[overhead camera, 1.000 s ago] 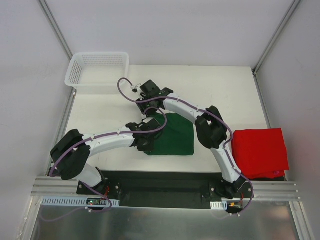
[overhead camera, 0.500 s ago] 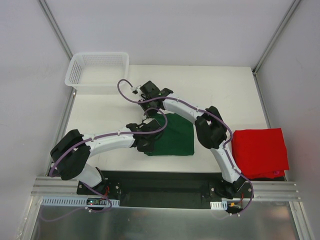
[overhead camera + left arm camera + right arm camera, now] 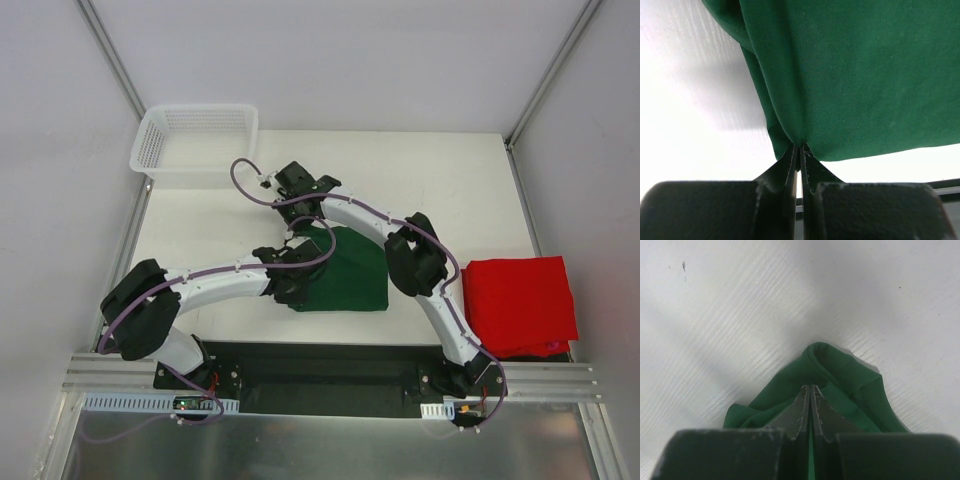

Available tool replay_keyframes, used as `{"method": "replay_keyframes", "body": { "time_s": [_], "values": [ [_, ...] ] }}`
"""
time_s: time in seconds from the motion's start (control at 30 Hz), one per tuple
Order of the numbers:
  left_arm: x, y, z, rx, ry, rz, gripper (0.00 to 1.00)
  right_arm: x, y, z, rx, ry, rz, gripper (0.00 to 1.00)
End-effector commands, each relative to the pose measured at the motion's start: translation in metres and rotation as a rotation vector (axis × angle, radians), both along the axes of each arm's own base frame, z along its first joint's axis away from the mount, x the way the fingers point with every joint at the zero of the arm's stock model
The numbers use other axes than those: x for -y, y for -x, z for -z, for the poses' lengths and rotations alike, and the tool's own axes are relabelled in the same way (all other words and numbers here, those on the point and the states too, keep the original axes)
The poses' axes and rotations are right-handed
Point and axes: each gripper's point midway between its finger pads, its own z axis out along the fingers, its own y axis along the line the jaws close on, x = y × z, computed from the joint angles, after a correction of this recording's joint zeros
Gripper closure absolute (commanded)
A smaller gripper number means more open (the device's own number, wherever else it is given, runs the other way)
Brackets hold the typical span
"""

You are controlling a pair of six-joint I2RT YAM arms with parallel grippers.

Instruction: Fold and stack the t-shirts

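Top external view
Tabletop: white, and it carries both shirts.
Green t-shirt: dark green, folded to a rough rectangle. It lies in the middle of the tabletop, close to the near edge.
Red t-shirt: bright red, folded square. It sits at the near right corner, well apart from the green t-shirt.
Mesh basket: white plastic, at the far left corner.
Left arm: stretched from its base towards the right, with its black end over the near left corner of the green t-shirt.
Right arm: bent across the far side of the green t-shirt, with its end at the shirt's far left corner.

Left wrist view
Left tool: fingers pressed together with almost no gap, nipping the edge of the green t-shirt at their tips.
Green t-shirt here: the cloth gathers into creases that run to the pinch point, then spreads wide above and to the right. White tabletop shows to the left and below the hem.

Right wrist view
Right tool: fingers closed tight on a fold of the green t-shirt.
Green t-shirt here: a rounded loop of hem bulges just past the fingertips and rests on the white tabletop, with more cloth bunched on both sides of the fingers.
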Motion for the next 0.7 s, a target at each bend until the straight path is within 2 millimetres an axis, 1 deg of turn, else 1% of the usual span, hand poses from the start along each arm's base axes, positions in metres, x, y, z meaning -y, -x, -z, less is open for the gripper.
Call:
{"method": "replay_keyframes", "body": {
  "time_s": [0.0,0.17,0.27,0.3,0.33,0.37,0.4,0.43,0.47,0.5,0.53,0.57,0.6,0.63,0.67],
  "values": [
    [-0.012,0.011,-0.007,0.010,-0.018,-0.002,1.00,-0.007,-0.008,-0.018,0.059,-0.007,-0.013,0.99],
    [-0.020,0.011,-0.009,0.024,-0.044,-0.015,1.00,-0.004,-0.014,-0.015,0.058,-0.008,0.002,0.99],
    [-0.023,0.010,-0.009,0.023,-0.060,-0.015,1.00,-0.002,-0.012,-0.013,0.058,-0.003,0.005,0.99],
    [-0.023,0.010,-0.009,0.023,-0.063,-0.014,1.00,-0.002,-0.013,-0.017,0.067,-0.007,0.008,0.95],
    [-0.025,0.011,-0.009,0.022,-0.075,-0.015,1.00,0.001,-0.012,-0.015,0.065,0.001,0.010,0.83],
    [-0.026,0.010,-0.009,0.023,-0.081,-0.018,0.96,0.001,-0.012,-0.017,0.070,0.000,0.012,0.65],
    [-0.027,0.010,-0.010,0.024,-0.084,-0.017,0.83,0.002,-0.013,-0.023,0.082,-0.012,0.015,0.61],
    [-0.026,0.009,-0.012,0.027,-0.084,-0.016,0.73,0.007,-0.015,-0.021,0.100,0.011,0.033,0.56],
    [-0.028,0.010,-0.012,0.025,-0.092,-0.017,0.61,0.009,-0.016,-0.023,0.107,0.011,0.040,0.35],
    [-0.028,0.010,-0.014,0.025,-0.095,-0.014,0.47,0.010,-0.017,-0.025,0.114,0.012,0.048,0.27],
    [-0.029,0.009,-0.015,0.027,-0.101,-0.014,0.28,0.013,-0.019,-0.034,0.134,0.008,0.059,0.19],
    [-0.033,0.010,-0.016,0.027,-0.119,-0.016,0.15,0.017,-0.017,-0.030,0.131,0.019,0.065,0.04],
    [-0.033,0.008,-0.019,0.033,-0.123,-0.013,0.03,0.019,-0.018,-0.035,0.145,0.010,0.073,0.04],
    [-0.035,0.008,-0.021,0.035,-0.137,-0.012,0.01,0.022,-0.020,-0.046,0.165,0.002,0.088,0.04],
    [-0.038,0.005,-0.028,0.049,-0.156,-0.018,0.01,0.027,-0.020,-0.046,0.168,0.004,0.099,0.04]
  ]
}}
